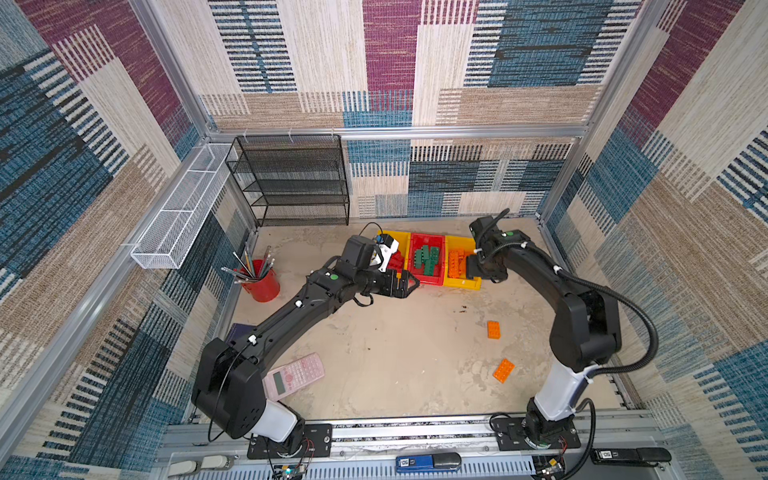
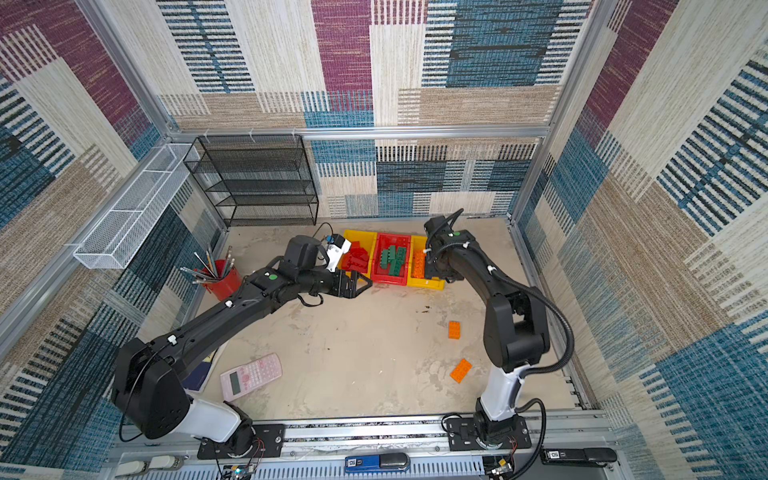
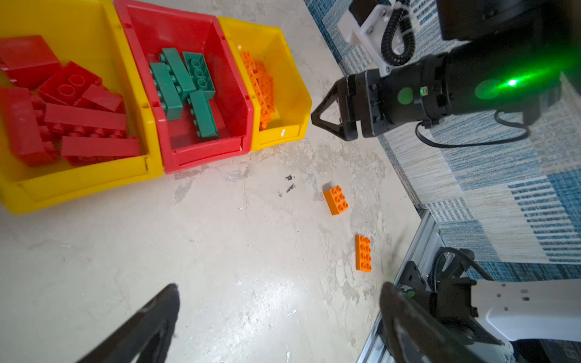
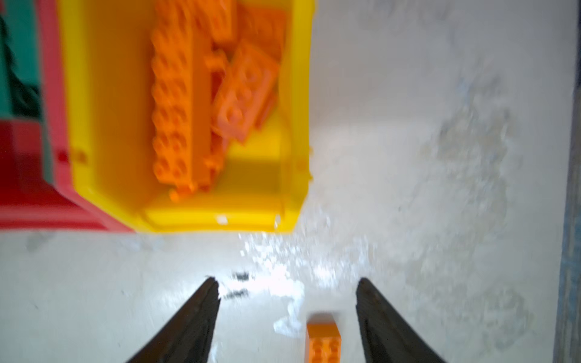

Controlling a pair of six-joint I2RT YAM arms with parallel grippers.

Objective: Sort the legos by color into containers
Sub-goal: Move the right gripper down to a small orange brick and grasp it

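Nearest the front rail, at eight o'clock on the bench (image 1: pixel 395 353), lies a pink calculator (image 1: pixel 294 376). At four o'clock the near brick (image 1: pixel 503 370), orange, lies studs up and skewed. Just beyond it, at three o'clock, the far brick (image 1: pixel 493 329), also orange, lies studs up, well apart from the bins.

Both bricks look light, stiff and hard, with smooth sides that could slip. I judge the best hold is across the two long sides, low on the body, with the wrist first turned to line up with the brick.

Farther on, toward twelve o'clock, the left hand (image 1: pixel 409 284) hovers just short of the bins. Its fingers are wide apart and empty, and its wrist view shows only bare bench between them. At one o'clock the right hand (image 4: pixel 287 283) hangs by the near end of the right bin (image 1: pixel 463 284). Its fingers are partly apart, holding nothing and touching nothing that I can see.

At twelve o'clock the three bins stand touching in a row. The left bin (image 3: pixel 78 185), yellow, holds red bricks (image 3: pixel 85 116). The red bin (image 3: pixel 185 160) holds green bricks (image 3: pixel 176 81). The right bin, yellow, holds an orange pile (image 3: pixel 261 85). Only the two loose orange bricks look left to sort.

At the left is a red cup (image 1: pixel 262 286) of pencils at ten o'clock, and farthest back is a black mesh shelf (image 1: pixel 291 183) at eleven.
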